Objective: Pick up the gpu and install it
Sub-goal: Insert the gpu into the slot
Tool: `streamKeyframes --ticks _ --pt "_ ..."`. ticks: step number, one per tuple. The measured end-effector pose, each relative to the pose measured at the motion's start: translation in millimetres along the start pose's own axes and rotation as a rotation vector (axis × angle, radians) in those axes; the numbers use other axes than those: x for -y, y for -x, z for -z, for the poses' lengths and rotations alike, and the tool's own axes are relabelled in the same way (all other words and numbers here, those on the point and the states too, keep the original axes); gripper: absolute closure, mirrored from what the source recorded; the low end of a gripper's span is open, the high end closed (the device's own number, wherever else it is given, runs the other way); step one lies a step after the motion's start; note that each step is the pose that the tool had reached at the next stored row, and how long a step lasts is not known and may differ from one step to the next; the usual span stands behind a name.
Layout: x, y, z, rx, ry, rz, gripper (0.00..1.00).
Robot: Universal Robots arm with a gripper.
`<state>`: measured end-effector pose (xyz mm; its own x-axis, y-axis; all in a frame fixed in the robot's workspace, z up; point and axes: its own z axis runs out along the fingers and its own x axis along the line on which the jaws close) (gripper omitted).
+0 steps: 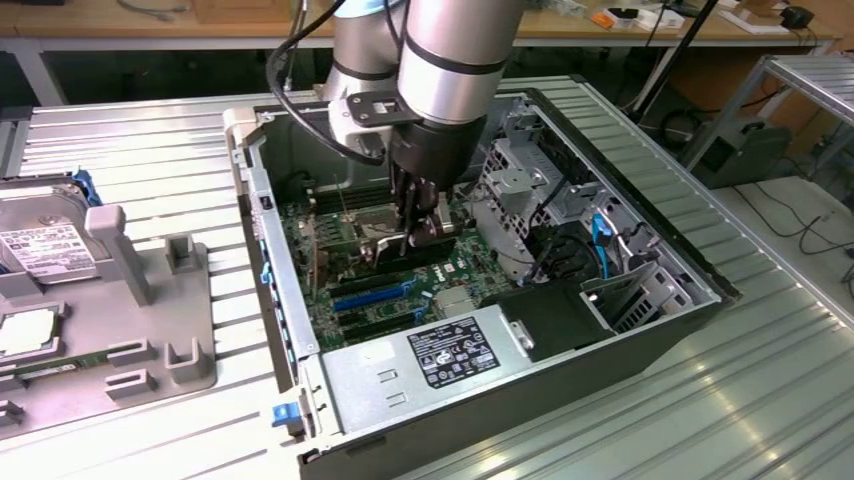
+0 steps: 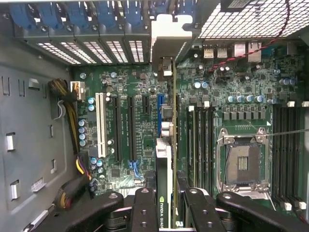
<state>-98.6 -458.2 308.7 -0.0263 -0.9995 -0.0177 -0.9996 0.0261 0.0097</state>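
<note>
The gpu [image 2: 165, 159] stands on edge inside the open computer case [image 1: 267, 300], seen edge-on in the wrist view. Its pale metal bracket [image 2: 166, 34] reaches the row of rear slot openings. My gripper [image 2: 166, 200] is shut on the card, with black fingers [image 2: 145, 208] on either side of its labelled edge. In the exterior view the gripper [image 1: 416, 228] is low inside the case over the green motherboard [image 1: 461, 265], with the gpu [image 1: 396, 243] beneath it. The card lines up with the expansion slots beside a blue slot [image 2: 159, 113]. Whether it is seated I cannot tell.
A power supply [image 1: 447, 355] fills the case's near end and a metal drive cage [image 1: 527, 190] stands close to the arm. A bare CPU socket [image 2: 244, 162] and memory slots [image 2: 200, 140] lie beside the card. A hard drive [image 1: 34, 250] rests on a grey fixture at the exterior view's left.
</note>
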Motion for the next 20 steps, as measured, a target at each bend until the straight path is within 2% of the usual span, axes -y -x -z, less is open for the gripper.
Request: streamKeyframes --ticks 4,8,20 --pt "-2.3 -0.4 -4.2 0.0 0.0 0.0 0.73" --pt "-8.6 -1.2 -12.1 -0.0001 -0.0001 0.0 0.73" --pt "-17.4 -4.7 -25.1 -0.0001 -0.0004 0.0 0.73"
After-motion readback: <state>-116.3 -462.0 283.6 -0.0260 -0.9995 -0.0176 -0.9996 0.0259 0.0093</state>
